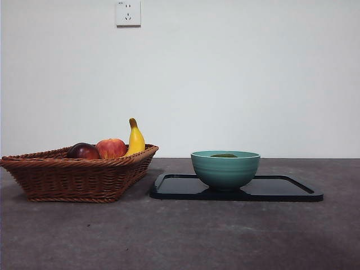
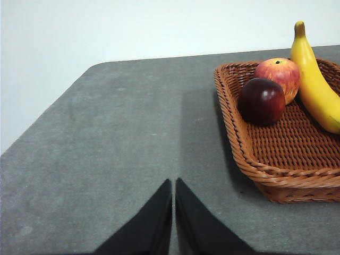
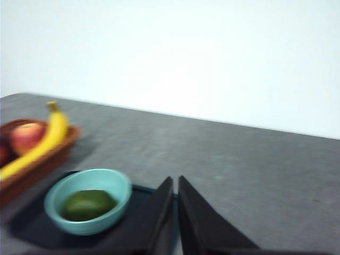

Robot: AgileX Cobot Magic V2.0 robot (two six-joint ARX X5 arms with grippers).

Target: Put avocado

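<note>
On the grey tabletop (image 1: 180,236) sit a wicker basket (image 1: 79,177) holding a banana (image 1: 135,139), red apple (image 1: 111,148) and dark red fruit (image 1: 83,151), and beside it a black tray (image 1: 281,188) carrying a teal bowl (image 1: 225,169). The avocado (image 3: 87,204) lies inside that bowl. Left gripper (image 2: 173,183) and right gripper (image 3: 176,180) both hover with jaws closed and empty.

Avocado (image 1: 224,155) is being hidden almost wholly by the bowl (image 1: 225,169) rim in front view; only a dark sliver is showing. Right wrist view is being blurred throughout. Basket (image 2: 276,170) is being cut off by the left wrist picture's edge.
</note>
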